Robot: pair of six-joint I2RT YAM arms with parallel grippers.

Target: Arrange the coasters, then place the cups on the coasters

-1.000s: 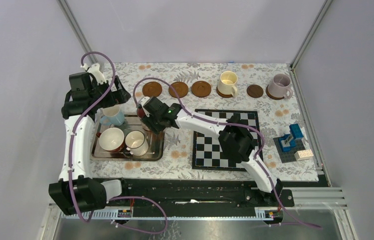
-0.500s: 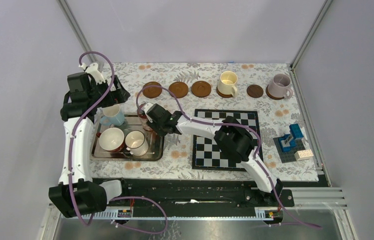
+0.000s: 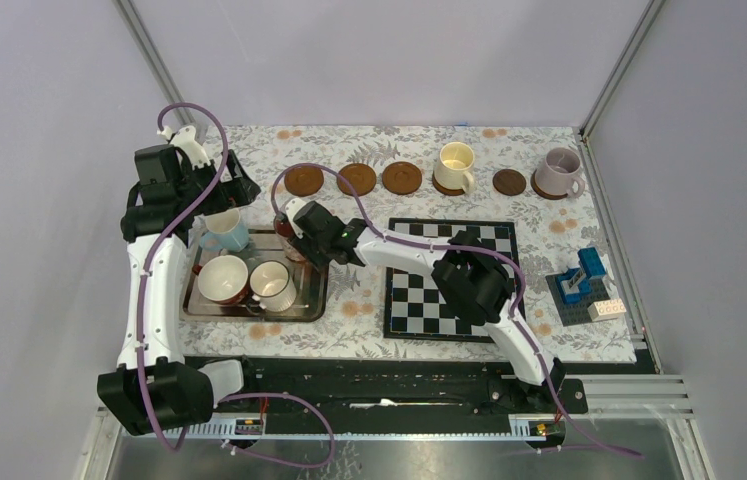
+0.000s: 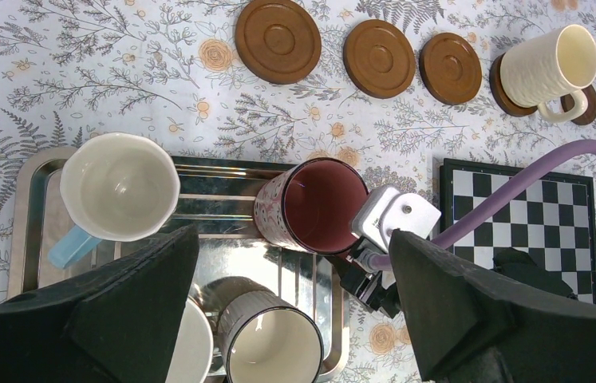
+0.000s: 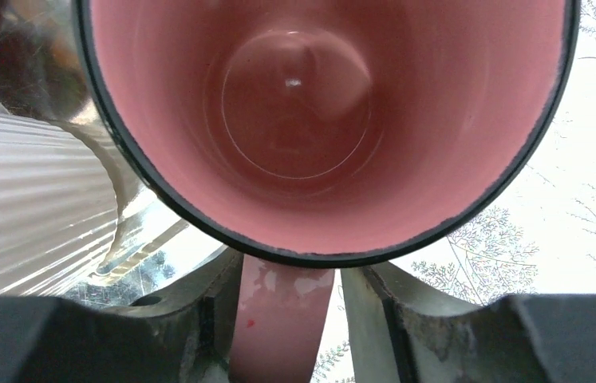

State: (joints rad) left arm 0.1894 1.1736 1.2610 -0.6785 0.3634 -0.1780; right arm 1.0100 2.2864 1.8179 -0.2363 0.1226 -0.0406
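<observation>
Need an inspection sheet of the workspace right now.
Surface: floral tablecloth, flat.
Job's things: six coasters in far row; cream mug and lilac mug sit on two; three mugs in tray; pink mug at its far-right corner.
Clutter: chessboard, toy blocks.
Grippers: left gripper open above tray; right gripper straddles pink mug's handle, grip unclear.
Cables: purple cables loop off both wrists.
Surroundings: grey walls on three sides.

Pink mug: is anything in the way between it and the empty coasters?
Nothing tall. Only the tray's low rim and bare tablecloth lie between the pink mug and the three nearest empty coasters. It probably just needs lifting over that rim.
</observation>
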